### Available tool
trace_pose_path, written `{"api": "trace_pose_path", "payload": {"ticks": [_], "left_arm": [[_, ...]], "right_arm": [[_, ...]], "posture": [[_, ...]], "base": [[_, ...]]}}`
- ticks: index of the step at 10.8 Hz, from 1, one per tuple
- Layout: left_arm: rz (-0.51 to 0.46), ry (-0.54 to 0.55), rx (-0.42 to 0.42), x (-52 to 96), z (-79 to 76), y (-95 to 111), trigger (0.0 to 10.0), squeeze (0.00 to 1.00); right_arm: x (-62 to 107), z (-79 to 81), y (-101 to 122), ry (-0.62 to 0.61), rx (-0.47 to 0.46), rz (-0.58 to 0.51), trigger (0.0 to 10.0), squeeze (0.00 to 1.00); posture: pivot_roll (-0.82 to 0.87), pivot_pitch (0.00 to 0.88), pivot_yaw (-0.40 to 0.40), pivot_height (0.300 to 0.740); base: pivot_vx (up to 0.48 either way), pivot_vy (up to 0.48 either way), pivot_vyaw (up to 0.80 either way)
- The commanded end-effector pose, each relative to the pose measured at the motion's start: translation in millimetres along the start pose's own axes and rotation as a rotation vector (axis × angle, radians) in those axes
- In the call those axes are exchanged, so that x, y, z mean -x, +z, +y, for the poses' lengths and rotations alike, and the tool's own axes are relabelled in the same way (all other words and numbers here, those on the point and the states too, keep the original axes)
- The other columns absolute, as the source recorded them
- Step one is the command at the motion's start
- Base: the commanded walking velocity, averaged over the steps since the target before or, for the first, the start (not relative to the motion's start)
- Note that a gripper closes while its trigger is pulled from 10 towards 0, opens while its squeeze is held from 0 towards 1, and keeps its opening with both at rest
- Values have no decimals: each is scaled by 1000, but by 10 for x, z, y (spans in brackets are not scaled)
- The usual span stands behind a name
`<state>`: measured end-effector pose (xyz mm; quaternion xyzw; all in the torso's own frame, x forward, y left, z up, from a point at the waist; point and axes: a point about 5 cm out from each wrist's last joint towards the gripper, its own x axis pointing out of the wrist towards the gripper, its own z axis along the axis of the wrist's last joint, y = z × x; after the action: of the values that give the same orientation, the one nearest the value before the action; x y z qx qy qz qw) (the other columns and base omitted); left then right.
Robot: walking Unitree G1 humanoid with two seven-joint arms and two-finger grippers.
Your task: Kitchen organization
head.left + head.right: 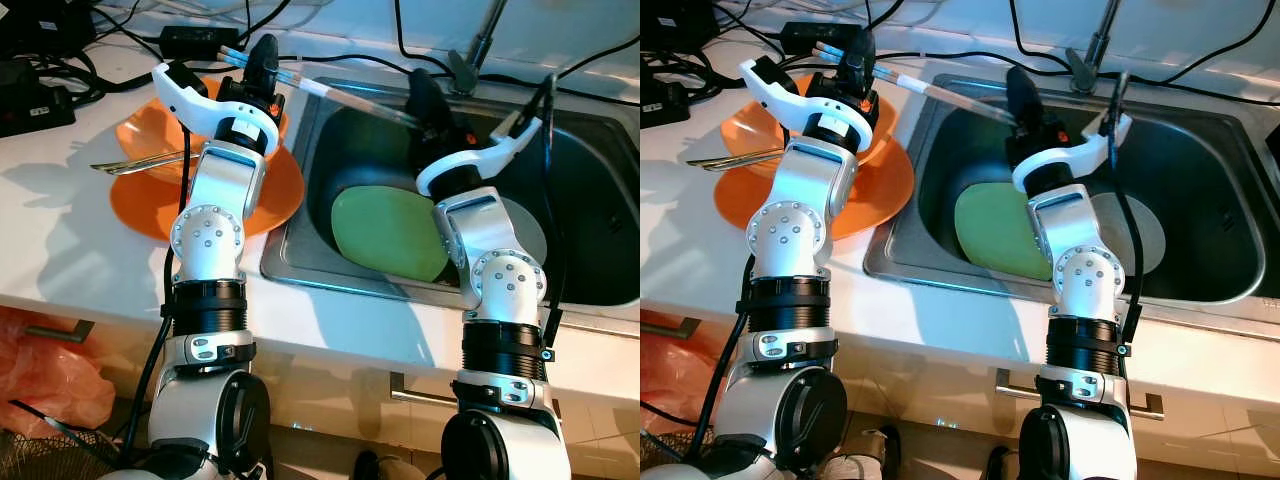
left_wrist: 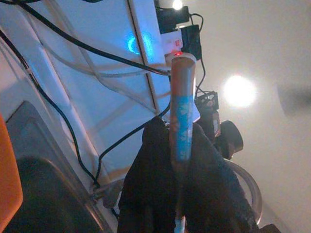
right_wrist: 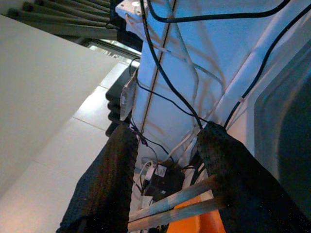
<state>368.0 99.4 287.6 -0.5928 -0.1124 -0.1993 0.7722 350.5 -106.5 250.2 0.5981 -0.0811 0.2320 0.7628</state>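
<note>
L gripper (image 1: 262,62), upper left of frame, is clenching chopsticks (image 1: 330,92) that are reaching across over sink (image 1: 300,190), upper centre. R gripper (image 3: 165,160) is spreading open around their far end. Judged light, stiff, thin, slippery; grip near blue-patterned end. No legible writing or brands.

No text, label, brand, number or sign can be read on anything in these views.

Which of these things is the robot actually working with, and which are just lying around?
In use: chopsticks, held in left gripper, right gripper open around them; sink; green plate; orange plate.
Lying about: cables, power adapter, plastic bag.
</note>
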Motion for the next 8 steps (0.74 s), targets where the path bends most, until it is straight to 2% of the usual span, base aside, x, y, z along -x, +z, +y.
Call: {"api": "trace_pose_path", "payload": {"ticks": [1,6,7,8], "left_arm": [[80,-50,124,-72,-217,-426,10000,0],[94,-61,177,-90,-227,-519,10000,0],[97,-66,182,-94,-238,-537,10000,0],[101,-69,186,-94,-242,-549,10000,0]], "right_arm": [[16,57,-196,22,-81,26,10000,0],[16,71,-211,29,-90,37,10000,0],[20,72,-215,29,-95,38,0,0],[25,69,-214,28,-99,35,0,0]], "posture": [[53,137,-18,740],[51,141,-22,740],[50,141,-20,740],[50,142,-20,740]], "base": [[0,0,0],[0,0,0],[0,0,0],[0,0,0]]}}
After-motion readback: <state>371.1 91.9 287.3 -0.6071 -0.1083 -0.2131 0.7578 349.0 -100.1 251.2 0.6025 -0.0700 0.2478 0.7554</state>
